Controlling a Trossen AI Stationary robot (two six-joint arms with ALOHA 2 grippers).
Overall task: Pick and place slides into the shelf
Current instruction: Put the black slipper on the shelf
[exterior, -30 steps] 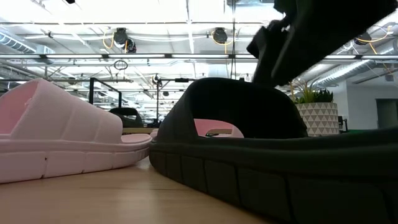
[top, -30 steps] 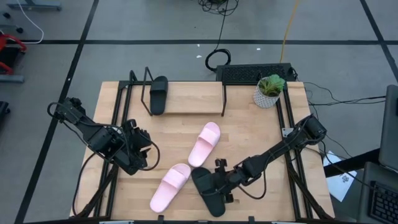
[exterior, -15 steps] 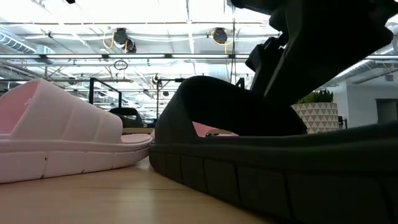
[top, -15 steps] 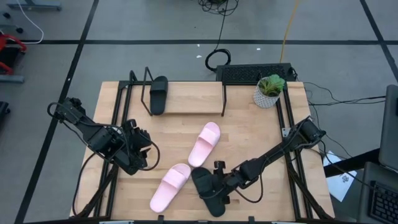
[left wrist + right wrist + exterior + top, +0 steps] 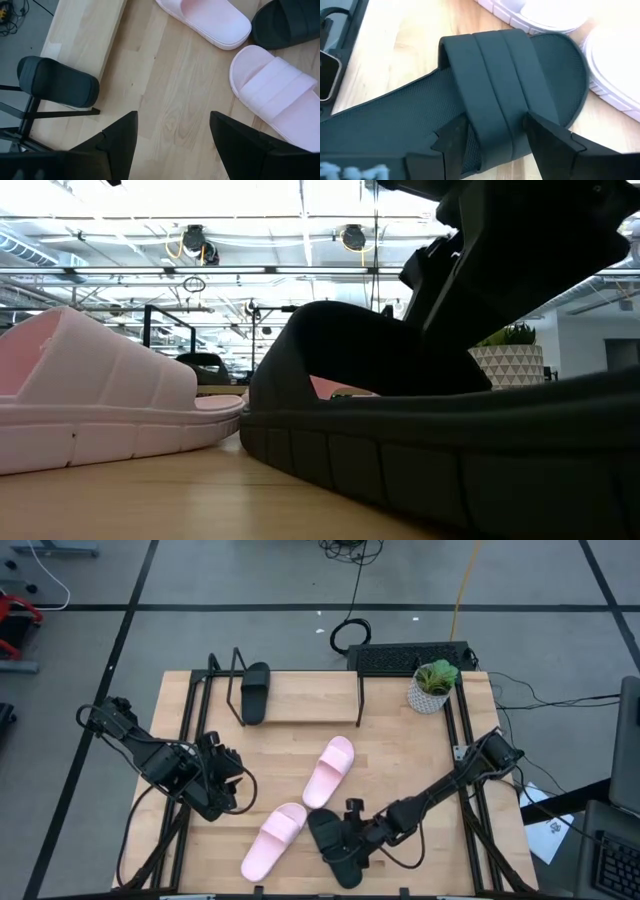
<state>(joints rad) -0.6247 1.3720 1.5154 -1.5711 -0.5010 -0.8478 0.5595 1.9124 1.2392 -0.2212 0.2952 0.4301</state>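
Black slide (image 5: 335, 843) lies beside the pink slide (image 5: 273, 839); my right pincer (image 5: 490, 137) straddles its strap, fingers apart. My left pincer (image 5: 170, 137) waits open.

You see a black keyboard (image 5: 410, 658) lying just past the far edge of the light wooden table (image 5: 400, 765), right of centre. Just beside it, on the table's far right corner, stands a small green plant in a white patterned pot (image 5: 432, 687); the low view shows the same pot (image 5: 508, 365) beyond the tabletop. A coiled black cable (image 5: 350, 635) rests on the grey floor (image 5: 200, 640) left of the keyboard, and a yellow cable (image 5: 463, 585) runs across the floor toward it.
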